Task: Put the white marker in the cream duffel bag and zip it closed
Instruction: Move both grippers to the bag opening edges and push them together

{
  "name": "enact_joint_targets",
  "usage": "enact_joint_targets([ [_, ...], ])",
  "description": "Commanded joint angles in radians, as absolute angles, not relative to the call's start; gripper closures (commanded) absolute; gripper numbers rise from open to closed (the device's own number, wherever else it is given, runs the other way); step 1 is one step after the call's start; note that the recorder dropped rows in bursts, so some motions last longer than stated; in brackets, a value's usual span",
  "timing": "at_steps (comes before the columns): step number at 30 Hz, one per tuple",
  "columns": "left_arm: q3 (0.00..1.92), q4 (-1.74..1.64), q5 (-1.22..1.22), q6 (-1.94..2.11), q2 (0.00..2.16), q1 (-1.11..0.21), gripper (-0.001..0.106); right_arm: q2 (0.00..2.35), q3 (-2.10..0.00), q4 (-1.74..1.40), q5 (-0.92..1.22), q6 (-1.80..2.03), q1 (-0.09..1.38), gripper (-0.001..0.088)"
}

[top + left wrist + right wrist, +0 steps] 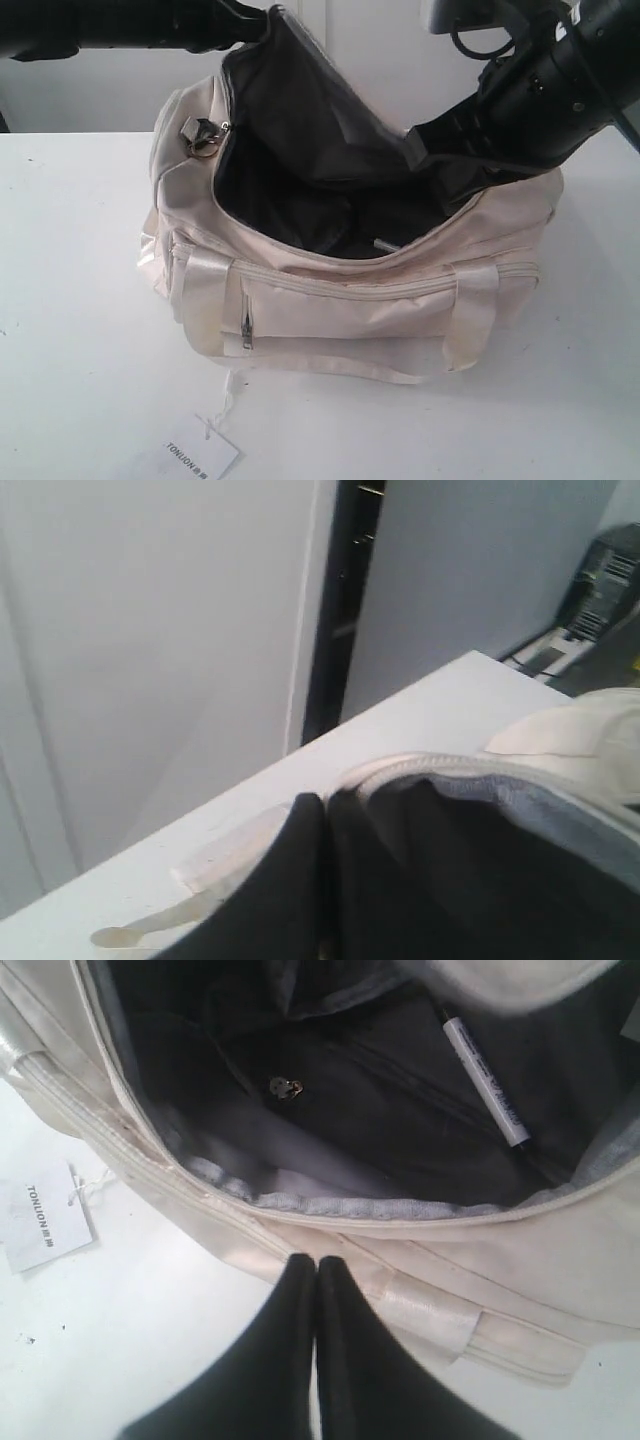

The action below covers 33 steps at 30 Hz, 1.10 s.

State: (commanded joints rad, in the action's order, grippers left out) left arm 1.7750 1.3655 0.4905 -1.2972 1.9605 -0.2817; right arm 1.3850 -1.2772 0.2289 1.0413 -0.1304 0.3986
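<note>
Jaws first: right jaws pressed together and empty, hanging above the right end of the bag [330, 300]. Left jaws are pressed together too, at the far left, right where the raised flap [300, 100] peaks. I read that as a pinch on the flap's edge, though fabric between them isn't clearly visible. Marker [485, 1078] lies loose on the black lining [330, 1110] inside, right of middle, well below the rim. Placing looks done; zipping is what's left. Marker is light, stiff and smooth, and will roll if the bag tips; no need to touch it. Bag is soft, near empty and floppy: the walls slump, the opening gapes, and it will likely drag along under a zip pull. One arm should anchor an end while the other runs the slider. Satin straps [205, 275] look slippery; grip seam or zipper tape instead. Metal hardware [203, 135] at the far left end may include the slider; it's a small target and I can't confirm. Table [80, 300] is smooth and white, so expect sliding. Paper tag [200, 455] lies near left, away from the zip. Plain white wall [150, 630] behind.
</note>
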Motion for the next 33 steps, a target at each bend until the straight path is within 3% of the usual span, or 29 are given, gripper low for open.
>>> enact_joint_targets([
  [19,1.775,1.003,0.891,-1.177,1.943,-0.282,0.105,1.385,-1.277,0.229,1.022,-0.13,0.399,0.0868],
  [33,1.775,0.721,1.031,-1.177,1.945,-0.282,0.105,1.387,-1.277,0.231,1.002,-0.13,0.399,0.0868],
])
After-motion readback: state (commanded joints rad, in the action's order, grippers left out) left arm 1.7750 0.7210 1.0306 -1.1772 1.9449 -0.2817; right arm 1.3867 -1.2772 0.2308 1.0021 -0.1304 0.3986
